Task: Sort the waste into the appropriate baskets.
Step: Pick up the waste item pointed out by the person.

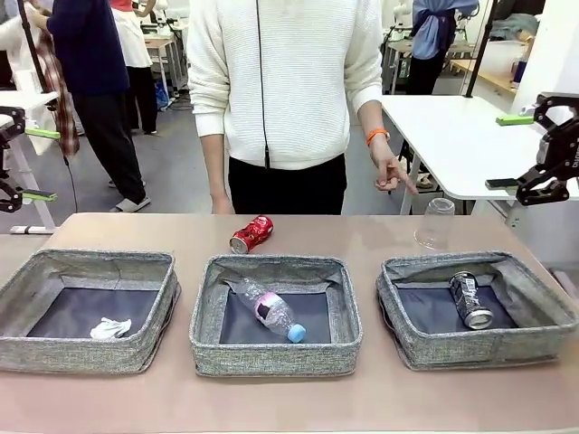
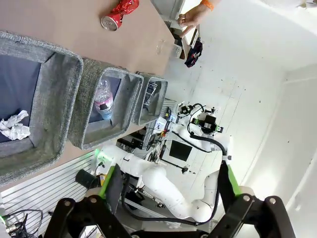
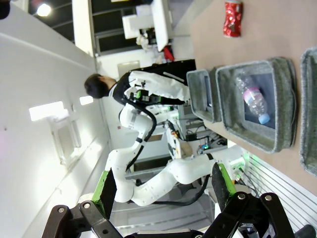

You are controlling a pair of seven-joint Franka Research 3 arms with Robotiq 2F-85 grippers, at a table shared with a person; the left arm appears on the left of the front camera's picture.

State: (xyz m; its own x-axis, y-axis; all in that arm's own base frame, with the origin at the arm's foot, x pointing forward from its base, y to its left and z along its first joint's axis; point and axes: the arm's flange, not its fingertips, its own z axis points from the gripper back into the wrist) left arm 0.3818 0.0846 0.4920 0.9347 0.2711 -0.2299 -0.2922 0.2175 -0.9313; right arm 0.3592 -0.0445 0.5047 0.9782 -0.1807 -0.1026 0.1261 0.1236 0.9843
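Observation:
Three grey fabric baskets stand in a row on the table. The left basket [image 1: 81, 357] holds a white paper ball [image 1: 110, 327]. In the middle basket [image 1: 276, 359] lies a clear bottle [image 1: 270, 312] with a blue cap. A dark can [image 1: 471, 299] lies in the right basket [image 1: 488, 351]. Behind them on the table are a crushed red can [image 1: 251, 234] and an upturned clear cup [image 1: 437, 223]. My left gripper [image 1: 41, 165] is raised at the left edge, open and empty. My right gripper [image 1: 507, 151] is raised at the right, also open and empty.
A person in a white sweater stands at the far side, one hand [image 1: 391, 172] hanging above the cup. A white table [image 1: 452, 136] stands behind on the right. Bare tabletop runs in front of and behind the baskets.

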